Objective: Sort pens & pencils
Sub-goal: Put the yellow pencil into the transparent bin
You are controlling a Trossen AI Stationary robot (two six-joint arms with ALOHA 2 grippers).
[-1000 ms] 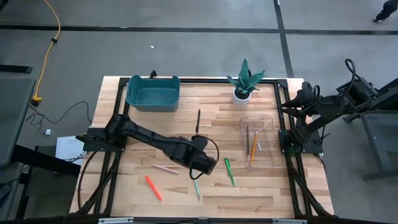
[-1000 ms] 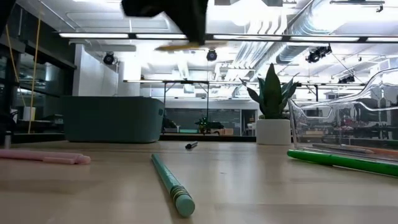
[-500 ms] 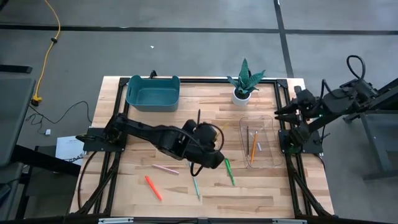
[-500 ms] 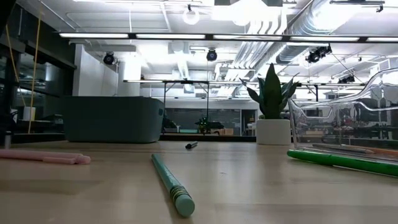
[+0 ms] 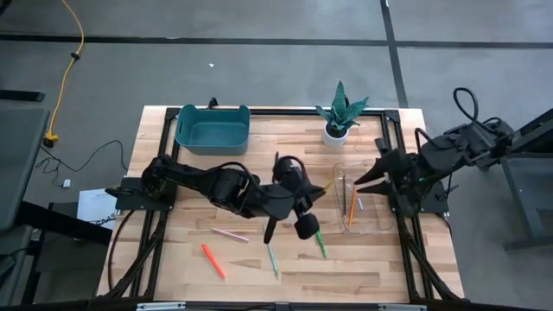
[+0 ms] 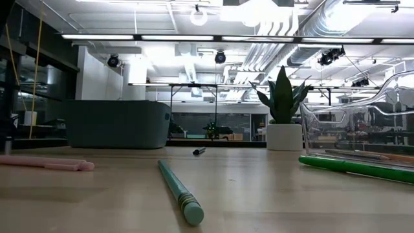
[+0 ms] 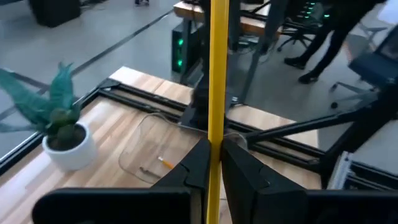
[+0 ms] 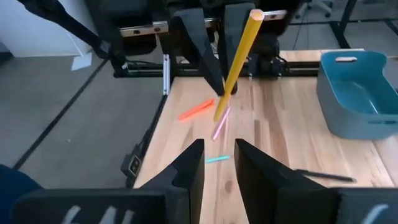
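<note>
A grey floor (image 5: 259,69) crossed by dark lines is seen, with a yellow cable (image 5: 65,60). Ceiling lights (image 6: 129,37) and ducts (image 6: 323,26) are shown overhead.

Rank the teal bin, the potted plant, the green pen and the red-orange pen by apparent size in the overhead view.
1. teal bin, clearly largest.
2. potted plant.
3. green pen and red-orange pen: they look about equally long, so I would not rank one above the other.

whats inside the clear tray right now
In the clear tray lie an orange pencil and a dark brown pencil. The tray is see-through, but the right gripper covers part of it from above.
</note>
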